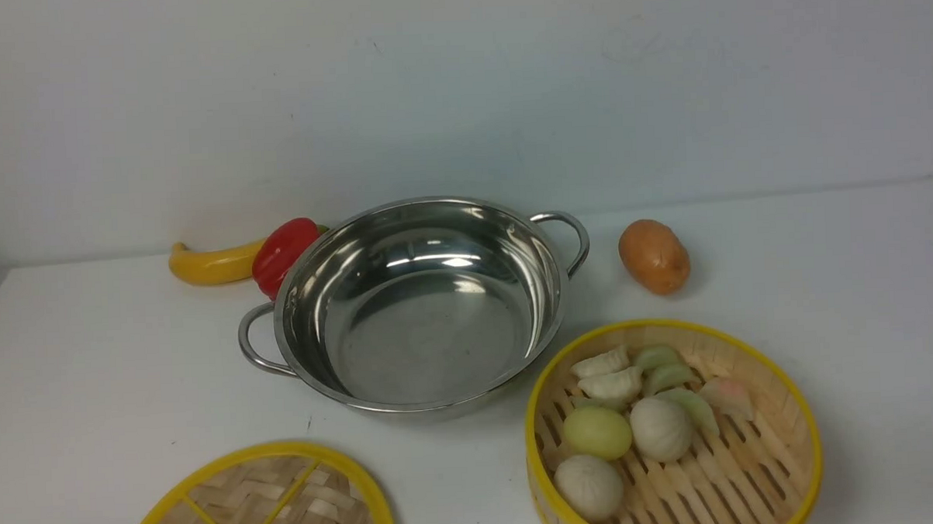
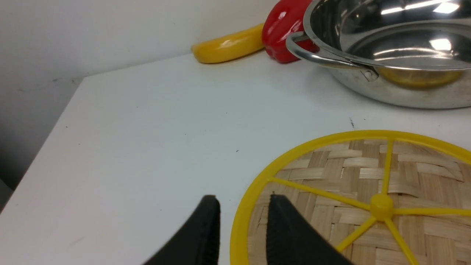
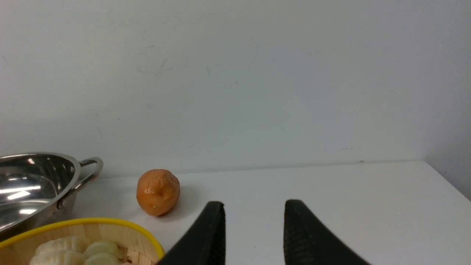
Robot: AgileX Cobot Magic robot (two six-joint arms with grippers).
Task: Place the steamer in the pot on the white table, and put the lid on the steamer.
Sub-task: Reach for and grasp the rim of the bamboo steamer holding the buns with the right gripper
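**Lid (image 2: 353, 173) rim well below my left tool, loaded steamer unlifted**

My left tool (image 2: 243, 200) hung part open well above the lid's yellow rim. My right tool (image 3: 254, 204) gaped empty. The steamer (image 3: 110, 233) sat on the tabletop (image 1: 90, 368) just beside it, with the pot (image 1: 422, 333) beyond. I judged that tilting the steamer could spill its dumplings (image 1: 618, 385) or catch the pot's rim.

No lettering, label, brand mark, number or sign can be read in any view: the pot (image 1: 422, 310), the steamer (image 1: 760, 391), the lid (image 1: 288, 501) and the tabletop (image 1: 824, 280) all appear plain.
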